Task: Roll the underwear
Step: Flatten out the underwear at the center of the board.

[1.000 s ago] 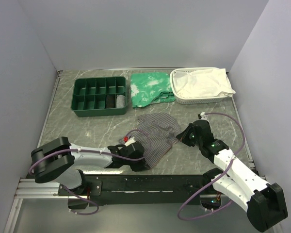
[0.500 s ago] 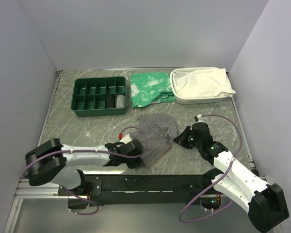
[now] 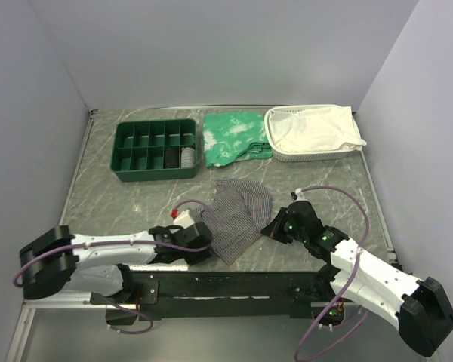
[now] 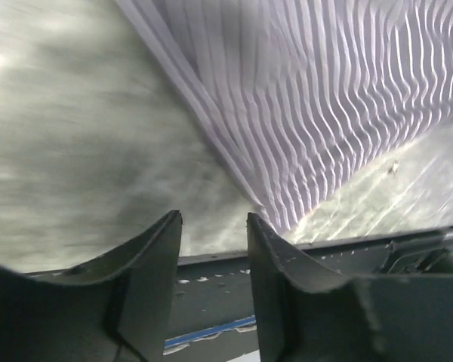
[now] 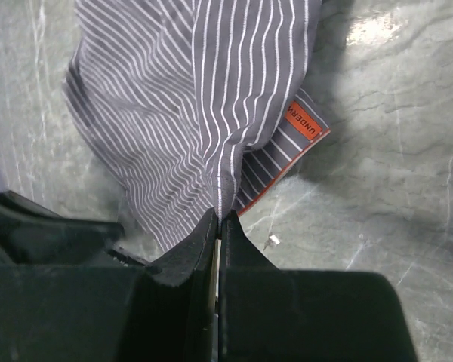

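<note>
field notes, this moment.

you had the underwear (image 3: 240, 215) bunched on the table (image 3: 113, 204), nearer your arm bases than the green tray (image 3: 155, 174) and out past its right-hand corner. it was grey cloth with fine pinstripes, folded over itself into a rough wedge. an orange tag (image 5: 303, 121) showed at one edge in the right wrist view.

your right gripper (image 5: 217, 217) sat further right of the tray than the garment did, low to the table. its fingers were pressed together and a ridge of the striped fabric ran straight into the tips, pinched there with creases fanning out from the grip.

your left gripper (image 4: 211, 220) lay nearer the bases than the tray's right half, at the garment's near left edge. its fingers (image 4: 155, 256) stood apart with a clear gap. only table and the dark rail (image 4: 211, 290) showed between them, and nothing was held. the underwear's near corner came down just beyond one finger; touching or not, i could not tell.

right of the tray along the back lay a green patterned cloth (image 3: 234, 136), then a white basket (image 3: 317, 157) holding white cloth (image 3: 313, 128).
</note>
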